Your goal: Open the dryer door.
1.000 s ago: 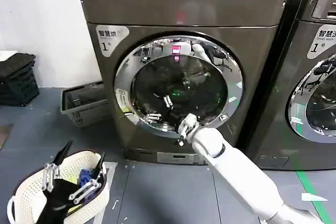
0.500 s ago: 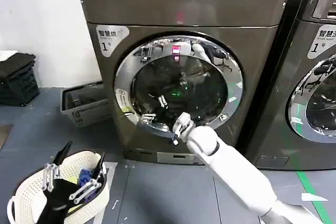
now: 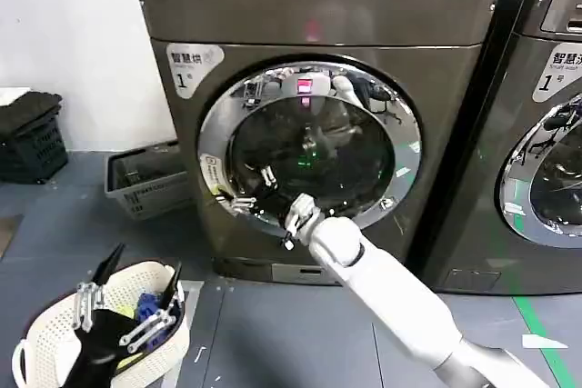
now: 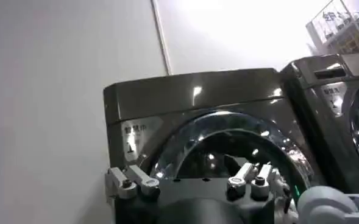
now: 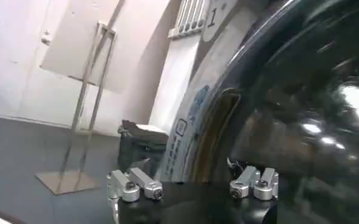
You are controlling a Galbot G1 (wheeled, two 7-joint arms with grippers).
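The dryer door [image 3: 314,134], a chrome ring round dark glass, lies shut against the bronze-grey machine's front. My right gripper [image 3: 293,223] is open and sits close to the door's lower left rim, its arm reaching in from the bottom right. In the right wrist view, the right gripper [image 5: 194,176] faces the door's [image 5: 301,103] left edge, where a dark recess [image 5: 219,131] runs along the ring. Nothing is between its fingers. My left gripper [image 3: 144,268] hangs open at the lower left, above a basket. From the left gripper [image 4: 191,176], the door [image 4: 228,152] shows farther off.
A white laundry basket [image 3: 36,343] with blue cloth sits on the floor at the lower left. A grey crate [image 3: 145,179] stands beside the dryer, a black crate [image 3: 32,138] at the far left. A second, darker machine [image 3: 536,134] stands to the right.
My right gripper has slid left along the door's lower rim, from bottom centre toward the lower left. The door and the left arm have not moved.
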